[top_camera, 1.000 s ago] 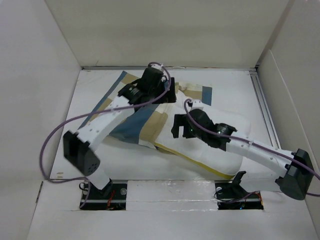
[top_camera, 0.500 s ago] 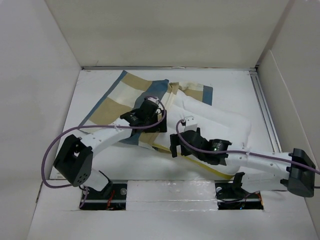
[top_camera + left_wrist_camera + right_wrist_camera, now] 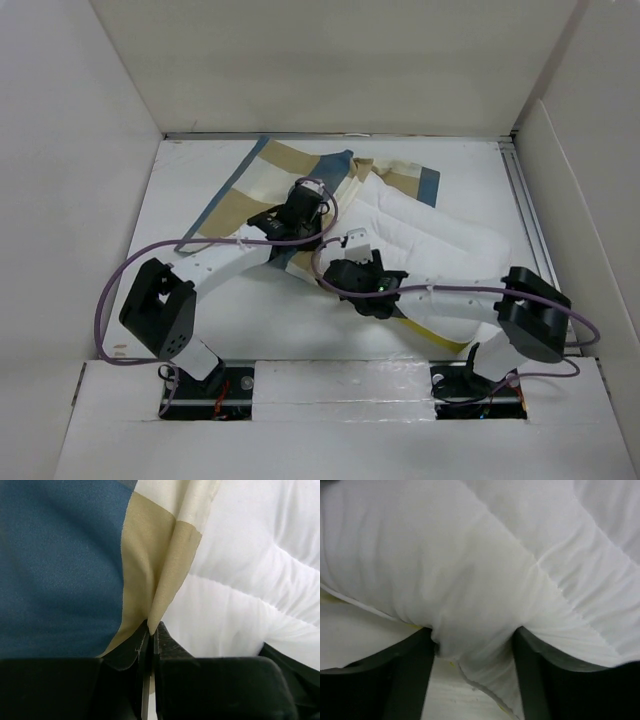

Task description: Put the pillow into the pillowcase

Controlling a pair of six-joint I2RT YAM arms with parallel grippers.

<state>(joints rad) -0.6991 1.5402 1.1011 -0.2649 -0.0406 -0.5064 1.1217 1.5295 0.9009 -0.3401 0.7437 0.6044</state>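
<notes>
- Pinching the pillowcase (image 3: 60,565) hem, the left tool (image 3: 151,630) is clamped together on it.
- Right tool (image 3: 472,645) is closing on the pillow (image 3: 485,570), which lies just beside that hem, toward the surface (image 3: 260,320) right edge.

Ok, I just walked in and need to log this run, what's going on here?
The left gripper is shut on a fold of the checked pillowcase. The right gripper is closing on a bunch of the white pillow. In the top view, most of the pillow lies uncovered.
</notes>
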